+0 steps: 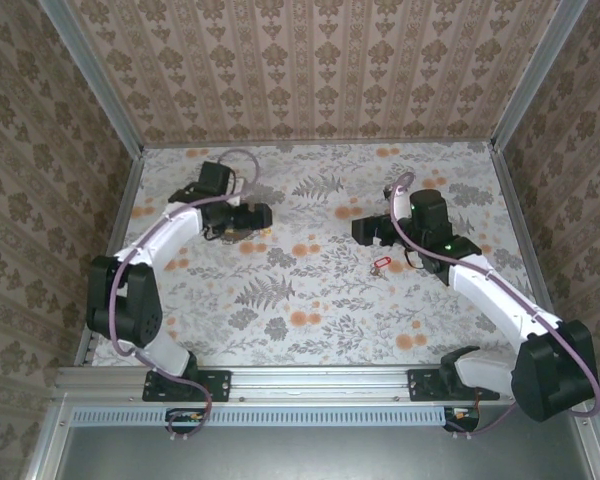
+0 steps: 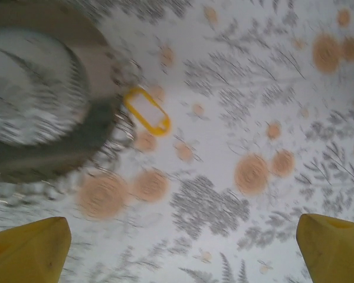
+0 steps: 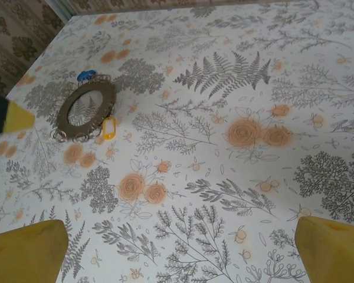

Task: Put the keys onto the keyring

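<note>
The table [image 1: 310,300], covered in a fern-and-flower print, carries all parts. The left gripper [image 2: 180,252] hangs over the centre left of the table with its jaws spread wide and nothing between the yellow fingertips [image 2: 26,250]. The right gripper [image 3: 180,250] is over the centre right, jaws likewise wide and empty. The keyring [image 3: 85,109], an oval metal ring, lies flat just ahead of the left gripper. The orange-yellow key [image 3: 108,128] lies at the ring's rim on the side nearer the right gripper. The blue key [image 3: 86,75] lies at the opposite rim. The left wrist view is blurred, so it is unclear whether either key is attached. The red key [image 1: 383,263] lies well apart from the ring, near the right gripper.
</note>
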{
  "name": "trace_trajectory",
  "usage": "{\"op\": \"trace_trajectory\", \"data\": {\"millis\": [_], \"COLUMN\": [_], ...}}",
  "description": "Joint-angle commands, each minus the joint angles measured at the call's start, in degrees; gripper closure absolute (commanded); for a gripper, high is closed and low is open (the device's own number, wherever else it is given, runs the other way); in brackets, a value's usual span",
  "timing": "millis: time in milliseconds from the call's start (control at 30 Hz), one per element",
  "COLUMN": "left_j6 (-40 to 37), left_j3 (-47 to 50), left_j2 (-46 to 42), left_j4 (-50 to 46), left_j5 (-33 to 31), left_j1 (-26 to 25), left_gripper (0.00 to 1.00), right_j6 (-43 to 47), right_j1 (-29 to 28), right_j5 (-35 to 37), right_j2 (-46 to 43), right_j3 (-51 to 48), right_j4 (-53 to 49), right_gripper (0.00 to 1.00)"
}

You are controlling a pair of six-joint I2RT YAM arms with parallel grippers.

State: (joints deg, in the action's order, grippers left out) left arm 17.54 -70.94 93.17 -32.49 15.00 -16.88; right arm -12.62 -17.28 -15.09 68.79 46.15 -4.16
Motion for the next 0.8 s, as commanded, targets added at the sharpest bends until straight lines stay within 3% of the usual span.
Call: {"op": "trace_trajectory", "data": {"millis": [0,233,767], "left_j6": [-5.86,-10.16,-8.99], "left_j3": [-5.65,-19.94,-11.87], "left_j2": [7.13,23.08,24.37], "left_j4": [-4.42,-8.84,-5.51], "left_j5": [-2.34,-4.57,-2.62], "left_j1": [2.91,3.57,-1.55], "left_gripper": [0.01,0.01,0.00], "right_j6": [-1.02,-1.01,-0.21], "right_j1": [0.24,0.14,0.32], "right_j5": [-1.25,-1.24,-1.43], "right_j2": [0.96,2.13,0.94], "right_j3": [-0.18,1.00,1.92], "right_j4": [0.35,-0.19,-1.43], "right_gripper": [0.00,0.00,0.00]}}
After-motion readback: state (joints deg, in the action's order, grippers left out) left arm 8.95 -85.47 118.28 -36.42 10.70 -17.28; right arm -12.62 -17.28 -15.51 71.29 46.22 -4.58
